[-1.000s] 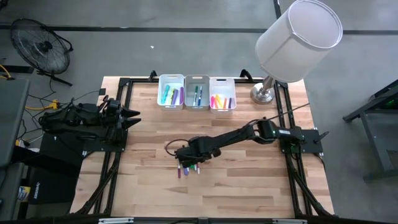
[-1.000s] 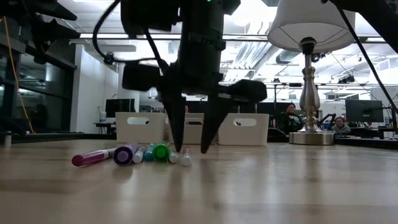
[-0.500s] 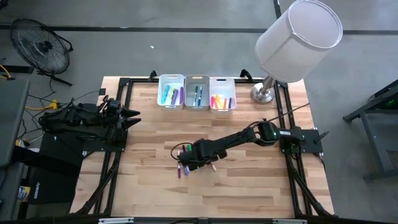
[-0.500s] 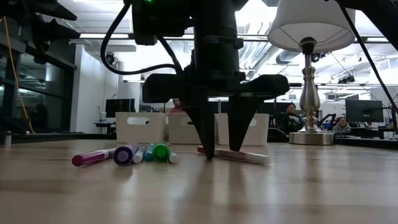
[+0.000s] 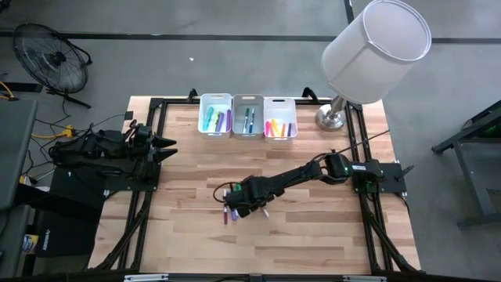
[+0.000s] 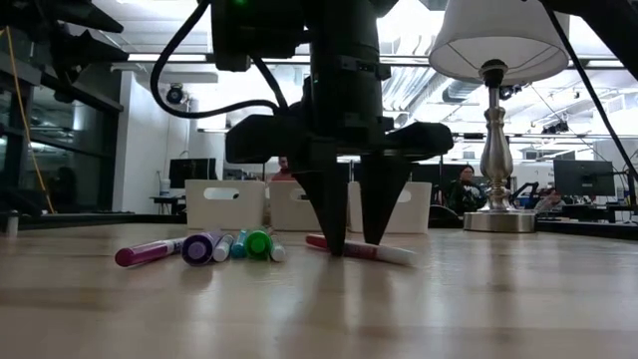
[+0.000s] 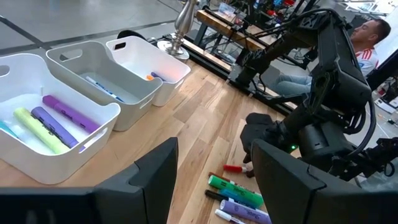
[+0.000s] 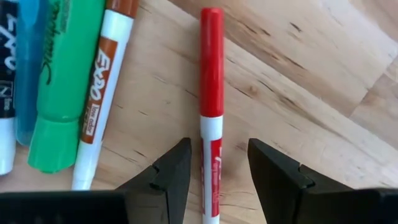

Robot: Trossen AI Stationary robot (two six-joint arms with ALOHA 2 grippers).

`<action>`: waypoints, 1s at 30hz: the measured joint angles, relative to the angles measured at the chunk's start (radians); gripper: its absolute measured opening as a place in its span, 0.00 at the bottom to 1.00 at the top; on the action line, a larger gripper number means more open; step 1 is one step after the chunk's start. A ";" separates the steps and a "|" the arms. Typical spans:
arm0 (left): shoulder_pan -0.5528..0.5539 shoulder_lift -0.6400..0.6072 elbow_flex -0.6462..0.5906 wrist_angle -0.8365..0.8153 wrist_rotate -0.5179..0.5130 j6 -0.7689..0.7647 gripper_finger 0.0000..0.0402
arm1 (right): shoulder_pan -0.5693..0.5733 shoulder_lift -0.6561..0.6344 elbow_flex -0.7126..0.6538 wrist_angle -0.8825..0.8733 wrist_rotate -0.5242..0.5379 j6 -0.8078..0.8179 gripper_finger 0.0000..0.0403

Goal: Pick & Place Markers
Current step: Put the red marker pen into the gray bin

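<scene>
My right gripper points straight down at the middle of the table, open. Its two fingertips stand at table height on either side of a red-capped white marker without touching it. That marker lies flat on the wood, slanted away from the others. Beside it lies a row of several markers: a pink-purple one, a purple one, a green highlighter and a brown-capped one. My left gripper waits open at the table's left side.
Two white bins with a grey one between them stand in a row at the far edge, each holding several markers. A lamp's base stands at the far right, its shade overhanging. People sit in the room beyond the table.
My right gripper has moved a little toward the table's right and turned about its upright axis. The red-capped marker, which lay in the row pointing toward the near edge, has swung out and now lies crosswise between the fingers, apart from the row.
</scene>
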 joint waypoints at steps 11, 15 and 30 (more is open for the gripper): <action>0.000 0.000 0.000 0.000 0.000 0.000 0.50 | 0.002 -0.002 -0.037 0.069 -0.033 -0.029 0.37; 0.000 0.000 0.000 0.000 0.000 0.000 0.50 | 0.003 -0.005 -0.080 0.123 -0.062 -0.030 0.37; 0.000 0.000 0.000 0.000 0.000 0.000 0.50 | 0.029 -0.005 -0.084 0.130 0.009 -0.169 0.37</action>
